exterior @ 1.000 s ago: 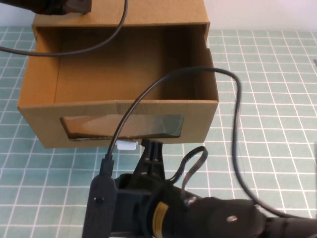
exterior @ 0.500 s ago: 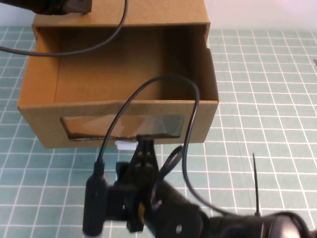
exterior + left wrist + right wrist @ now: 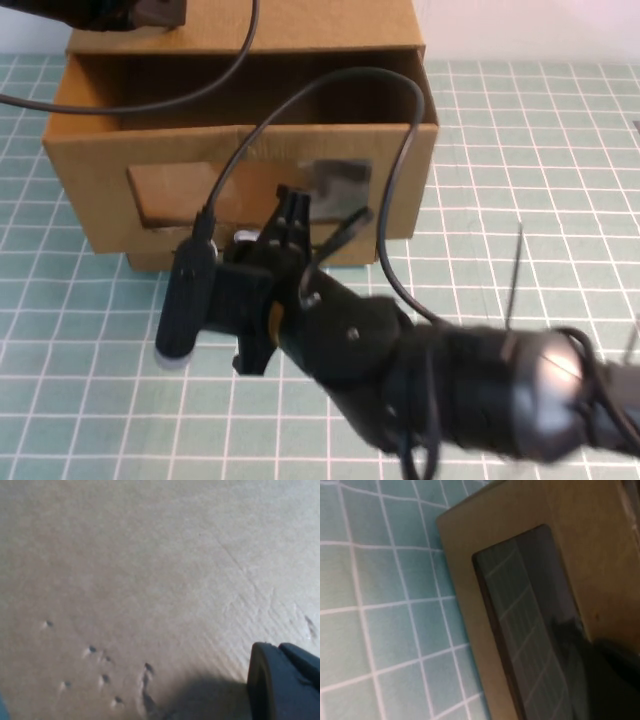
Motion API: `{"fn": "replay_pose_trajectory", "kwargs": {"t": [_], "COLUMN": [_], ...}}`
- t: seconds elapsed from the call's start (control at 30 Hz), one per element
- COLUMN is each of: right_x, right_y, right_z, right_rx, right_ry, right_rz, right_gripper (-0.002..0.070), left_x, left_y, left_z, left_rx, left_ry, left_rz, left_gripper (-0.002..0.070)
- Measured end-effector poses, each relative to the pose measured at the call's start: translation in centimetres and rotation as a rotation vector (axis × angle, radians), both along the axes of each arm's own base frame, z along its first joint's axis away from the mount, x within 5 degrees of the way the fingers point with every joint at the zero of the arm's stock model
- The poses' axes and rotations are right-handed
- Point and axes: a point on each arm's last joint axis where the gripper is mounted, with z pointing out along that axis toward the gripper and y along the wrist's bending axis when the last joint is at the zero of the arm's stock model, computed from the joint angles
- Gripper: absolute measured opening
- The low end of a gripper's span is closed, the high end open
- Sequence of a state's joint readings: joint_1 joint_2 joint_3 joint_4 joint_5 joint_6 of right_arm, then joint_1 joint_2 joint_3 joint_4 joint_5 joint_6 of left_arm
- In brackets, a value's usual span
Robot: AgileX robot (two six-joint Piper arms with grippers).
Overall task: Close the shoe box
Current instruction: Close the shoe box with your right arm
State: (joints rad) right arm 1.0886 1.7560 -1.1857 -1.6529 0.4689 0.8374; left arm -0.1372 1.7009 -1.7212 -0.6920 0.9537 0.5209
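Note:
The shoe box (image 3: 400,170) is brown cardboard and stands at the far middle of the mat. Its front flap with the clear window (image 3: 170,190) lies close to the rest of the box, leaving a narrow gap on top. The white pull tab (image 3: 243,236) peeks out below the window. My right gripper (image 3: 293,205) is shut and its tips press against the front flap beside the window. The right wrist view shows the window (image 3: 530,620) up close. My left gripper (image 3: 130,12) rests on the box's top at the back left. The left wrist view shows bare cardboard (image 3: 150,580) and one fingertip (image 3: 285,680).
A green grid mat (image 3: 540,150) covers the table around the box. A black cable (image 3: 400,200) loops from my right arm over the box front. Another cable (image 3: 200,85) hangs from the left arm across the box opening.
The front flap has swung up toward the box's opening, so the open gap on top has shrunk a lot. My right gripper has moved forward against the front panel. The left arm has not moved.

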Motion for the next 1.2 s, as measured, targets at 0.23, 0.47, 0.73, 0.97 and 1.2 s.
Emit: {"fn": "replay_pose_trajectory", "kwargs": {"t": [0.23,0.47,0.73,0.97,1.2], "right_x": [4.1,6.5,9.2,9.9,9.6], "right_y": [0.7,0.7,0.1,-0.2,-0.1], "right_z": [-0.5,0.9,0.9,0.8,1.7], "right_rx": [0.02,0.084,0.109,0.116,0.193], "right_ry": [0.001,0.003,0.009,0.017,0.056], "right_rz": [-0.062,-0.054,-0.072,-0.072,-0.055], "right_gripper": [-0.0014,-0.0014,-0.0014,-0.0014,-0.0014], "left_x": [-0.1,0.0,0.0,0.0,-0.4], "left_y": [-0.2,-0.2,-0.3,-0.3,-0.2], "left_z": [0.0,0.0,0.0,0.0,0.5], "left_rx": [-0.025,-0.034,-0.04,-0.039,-0.011], "left_ry": [0.013,0.016,0.016,0.014,-0.021], "left_rz": [-0.01,-0.011,-0.012,-0.014,-0.03], "left_gripper": [-0.0005,-0.0005,-0.0005,-0.0005,-0.0005]}}
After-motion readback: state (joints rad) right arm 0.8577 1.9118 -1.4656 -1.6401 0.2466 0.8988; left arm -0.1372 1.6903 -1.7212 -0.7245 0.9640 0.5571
